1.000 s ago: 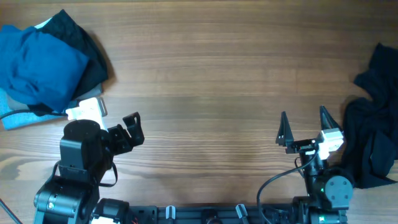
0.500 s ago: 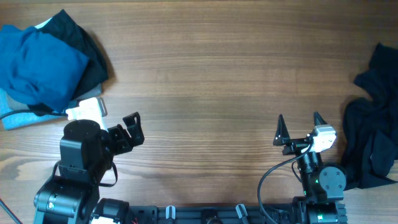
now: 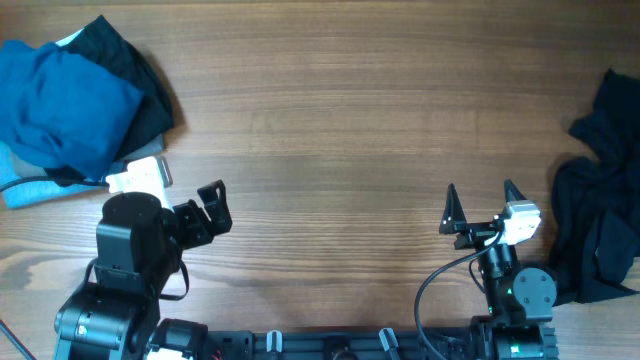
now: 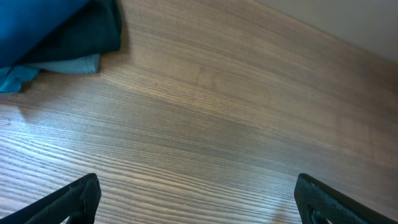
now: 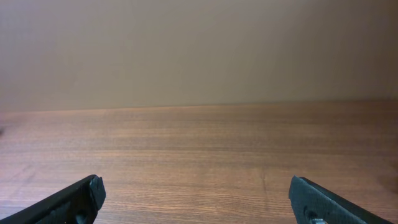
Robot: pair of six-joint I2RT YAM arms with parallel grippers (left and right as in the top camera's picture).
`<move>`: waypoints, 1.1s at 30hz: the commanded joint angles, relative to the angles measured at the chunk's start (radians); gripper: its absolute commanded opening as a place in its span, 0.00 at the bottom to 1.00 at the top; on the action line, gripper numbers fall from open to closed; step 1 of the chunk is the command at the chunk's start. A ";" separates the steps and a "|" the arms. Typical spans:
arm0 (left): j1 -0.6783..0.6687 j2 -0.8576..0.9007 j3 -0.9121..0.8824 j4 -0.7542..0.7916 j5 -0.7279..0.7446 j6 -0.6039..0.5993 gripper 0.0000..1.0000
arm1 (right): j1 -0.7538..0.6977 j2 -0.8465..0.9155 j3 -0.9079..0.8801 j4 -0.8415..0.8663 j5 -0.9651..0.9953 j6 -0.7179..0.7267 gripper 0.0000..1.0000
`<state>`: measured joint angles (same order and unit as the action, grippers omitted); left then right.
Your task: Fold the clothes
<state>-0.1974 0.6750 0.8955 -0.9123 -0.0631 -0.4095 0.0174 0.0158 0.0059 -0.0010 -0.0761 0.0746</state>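
Observation:
A royal-blue top [image 3: 62, 108] lies bunched at the far left, over a black piece [image 3: 140, 75] and a light-blue piece [image 3: 30, 190]. The left wrist view shows their corner, the blue top [image 4: 37, 22], black piece [image 4: 93, 34] and light-blue piece [image 4: 56, 65]. A dark heap of clothes [image 3: 600, 200] lies at the right edge. My left gripper [image 3: 215, 205] is open and empty near the front left, over bare wood [image 4: 199, 199]. My right gripper [image 3: 482, 208] is open and empty at the front right, left of the dark heap, over bare wood [image 5: 199, 199].
The wooden table [image 3: 340, 130] spans the view between the two piles. A plain wall [image 5: 199, 50] shows beyond the table's far edge in the right wrist view. The arm bases [image 3: 120, 290] stand along the front edge.
My right gripper drew slightly left and back toward the front edge a second ago and has since stayed still. The left arm and the clothes have not moved.

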 commanded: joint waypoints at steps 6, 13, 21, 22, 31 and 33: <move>-0.005 -0.016 -0.005 -0.002 -0.013 -0.014 1.00 | 0.003 -0.005 -0.001 0.003 0.016 0.013 1.00; 0.117 -0.158 -0.106 -0.043 0.014 0.003 1.00 | 0.003 -0.005 -0.001 0.003 0.016 0.014 1.00; 0.148 -0.444 -0.496 0.259 0.037 0.029 1.00 | 0.003 -0.005 -0.001 0.003 0.016 0.013 1.00; 0.148 -0.483 -0.548 0.310 0.045 0.029 1.00 | 0.003 -0.005 -0.001 0.003 0.016 0.014 1.00; 0.150 -0.652 -0.821 0.814 0.135 0.256 1.00 | 0.003 -0.005 -0.001 0.003 0.016 0.014 1.00; 0.150 -0.665 -0.853 0.861 0.167 0.358 1.00 | 0.003 -0.005 -0.001 0.003 0.016 0.014 1.00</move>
<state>-0.0559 0.0376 0.0891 -0.0929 0.0322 -0.2543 0.0174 0.0158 0.0059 -0.0006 -0.0757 0.0780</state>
